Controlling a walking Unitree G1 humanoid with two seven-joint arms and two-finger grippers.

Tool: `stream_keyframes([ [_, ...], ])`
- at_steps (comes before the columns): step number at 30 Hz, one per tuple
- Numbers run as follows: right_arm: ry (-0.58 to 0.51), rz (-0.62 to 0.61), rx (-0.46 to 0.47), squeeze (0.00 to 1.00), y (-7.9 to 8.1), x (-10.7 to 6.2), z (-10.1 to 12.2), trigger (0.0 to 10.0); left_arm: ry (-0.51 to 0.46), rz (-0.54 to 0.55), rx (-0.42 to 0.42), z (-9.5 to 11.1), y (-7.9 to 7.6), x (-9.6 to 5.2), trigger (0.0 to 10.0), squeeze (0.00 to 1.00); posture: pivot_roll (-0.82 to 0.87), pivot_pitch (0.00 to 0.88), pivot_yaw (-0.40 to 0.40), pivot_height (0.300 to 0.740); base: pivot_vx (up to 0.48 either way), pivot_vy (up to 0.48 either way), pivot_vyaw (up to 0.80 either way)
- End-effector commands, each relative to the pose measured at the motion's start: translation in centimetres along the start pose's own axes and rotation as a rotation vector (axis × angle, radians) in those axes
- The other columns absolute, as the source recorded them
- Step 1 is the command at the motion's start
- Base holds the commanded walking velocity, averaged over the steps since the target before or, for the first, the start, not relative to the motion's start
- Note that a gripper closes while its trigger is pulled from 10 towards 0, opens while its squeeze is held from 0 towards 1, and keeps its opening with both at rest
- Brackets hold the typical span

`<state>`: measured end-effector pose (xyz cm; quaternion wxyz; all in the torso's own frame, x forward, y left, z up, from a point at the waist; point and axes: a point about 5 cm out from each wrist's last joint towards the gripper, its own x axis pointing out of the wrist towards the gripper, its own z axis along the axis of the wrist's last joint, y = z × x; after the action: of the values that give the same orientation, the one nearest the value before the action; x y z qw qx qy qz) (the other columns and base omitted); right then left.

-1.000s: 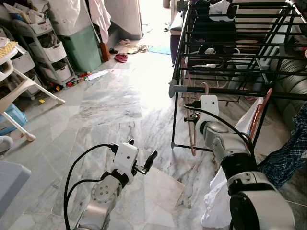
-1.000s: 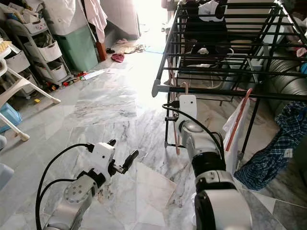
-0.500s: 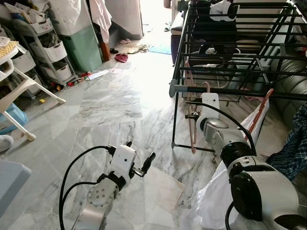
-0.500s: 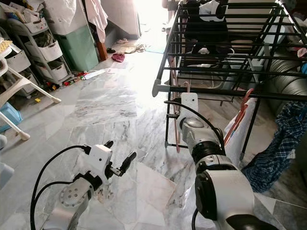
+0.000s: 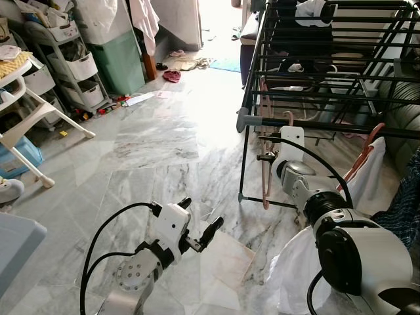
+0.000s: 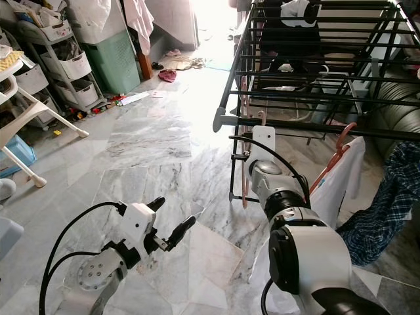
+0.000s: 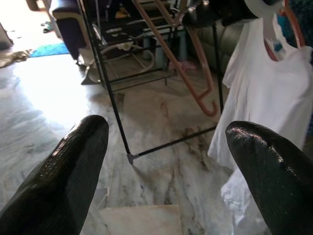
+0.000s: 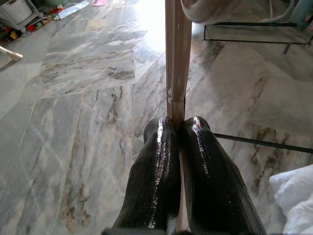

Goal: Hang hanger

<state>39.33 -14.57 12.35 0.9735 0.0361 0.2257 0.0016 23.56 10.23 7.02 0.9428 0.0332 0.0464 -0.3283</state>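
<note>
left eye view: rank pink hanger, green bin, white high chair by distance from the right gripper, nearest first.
1. pink hanger: pinched in the right gripper, hanging at the near corner of the black drying rack.
2. green bin: across the marble floor, far on the robot's left, by the wall.
3. white high chair: at the far left edge; close to the bin in distance, so this ranking is tentative.

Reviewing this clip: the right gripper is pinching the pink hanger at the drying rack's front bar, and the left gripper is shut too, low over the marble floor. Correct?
Not quite. The left gripper is open: the left wrist view shows its two black fingers spread wide apart with nothing between them. The rest stands: the right gripper is shut on the pink hanger by the drying rack, and the left one hangs low over the marble floor.
</note>
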Motion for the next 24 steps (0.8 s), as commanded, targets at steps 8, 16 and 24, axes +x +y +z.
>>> stream_keyframes([
  [8,0.031,0.0,0.051,0.0,0.4,0.0,-0.6,10.0,-0.001,0.072,0.085,0.4,1.4,-0.2,10.0,0.0,0.09,0.025,0.074,0.74,0.0,0.0,0.0],
  [16,0.064,-0.02,0.04,0.0,-0.4,0.0,-1.8,10.0,0.012,0.122,0.127,0.6,2.0,0.4,10.0,0.0,0.08,0.017,0.078,0.74,0.0,0.0,0.0],
  [24,0.088,-0.034,0.018,0.0,-1.2,0.0,-2.5,10.0,0.006,0.128,0.132,0.6,1.6,0.8,10.0,0.0,0.07,0.013,0.071,0.74,0.0,0.0,0.0],
])
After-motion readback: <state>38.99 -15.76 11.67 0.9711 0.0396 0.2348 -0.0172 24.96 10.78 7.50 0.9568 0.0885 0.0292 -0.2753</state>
